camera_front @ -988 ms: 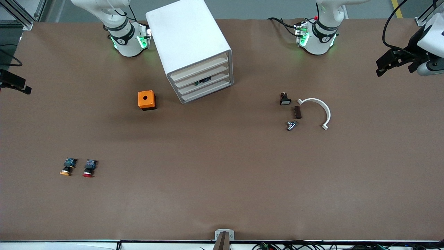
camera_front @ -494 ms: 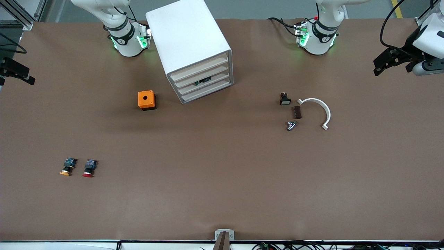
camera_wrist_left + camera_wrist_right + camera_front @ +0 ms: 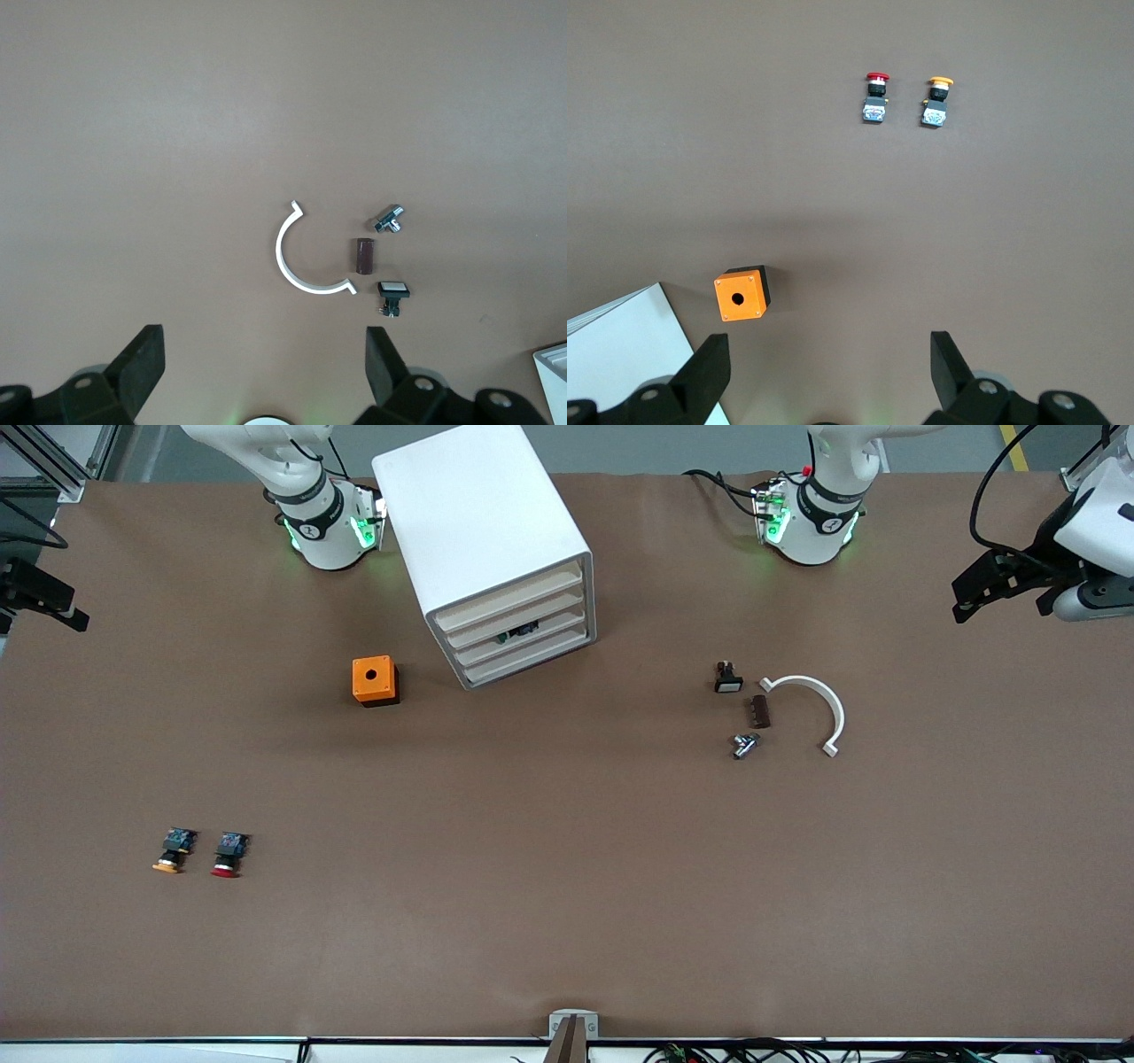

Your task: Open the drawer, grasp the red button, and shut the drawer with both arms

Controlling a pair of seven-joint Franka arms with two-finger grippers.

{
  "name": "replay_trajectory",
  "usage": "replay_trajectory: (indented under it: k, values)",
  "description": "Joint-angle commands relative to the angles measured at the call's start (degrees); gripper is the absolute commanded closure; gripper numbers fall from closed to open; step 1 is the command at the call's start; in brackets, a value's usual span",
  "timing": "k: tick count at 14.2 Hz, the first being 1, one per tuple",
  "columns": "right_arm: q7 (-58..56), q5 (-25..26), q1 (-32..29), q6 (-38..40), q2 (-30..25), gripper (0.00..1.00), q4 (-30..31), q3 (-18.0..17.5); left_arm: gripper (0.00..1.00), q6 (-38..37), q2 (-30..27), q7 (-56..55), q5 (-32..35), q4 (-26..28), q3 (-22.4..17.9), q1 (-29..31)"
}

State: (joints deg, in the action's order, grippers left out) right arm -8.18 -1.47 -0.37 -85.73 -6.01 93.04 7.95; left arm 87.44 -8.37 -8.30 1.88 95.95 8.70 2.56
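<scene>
Front view — button (image 3: pixel 228 855) beside its orange-capped twin (image 3: pixel 172 850).

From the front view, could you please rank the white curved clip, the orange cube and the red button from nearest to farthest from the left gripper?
The left gripper hangs open at its own end of the table.
1. White curved clip, toward that end.
2. Orange cube, beside the drawer cabinet.
3. Red button, toward the right arm's end, nearest the camera.
</scene>
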Motion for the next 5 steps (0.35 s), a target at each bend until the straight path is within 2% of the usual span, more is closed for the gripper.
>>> replay_trajectory:
  k: [1, 5]
  values:
    - [0.80, -0.02, 0.10, -0.23, -1.99, 0.00, 1.70, -0.30, 0.00, -2.18, 0.72, 0.92, -0.74, -2.26, 0.44, -0.01]
    - [0.80, -0.02, 0.10, 0.74, -2.87, 0.00, 1.70, -0.30, 0.00, -2.36, 0.72, 1.01, -0.74, -2.17, 0.70, 0.08]
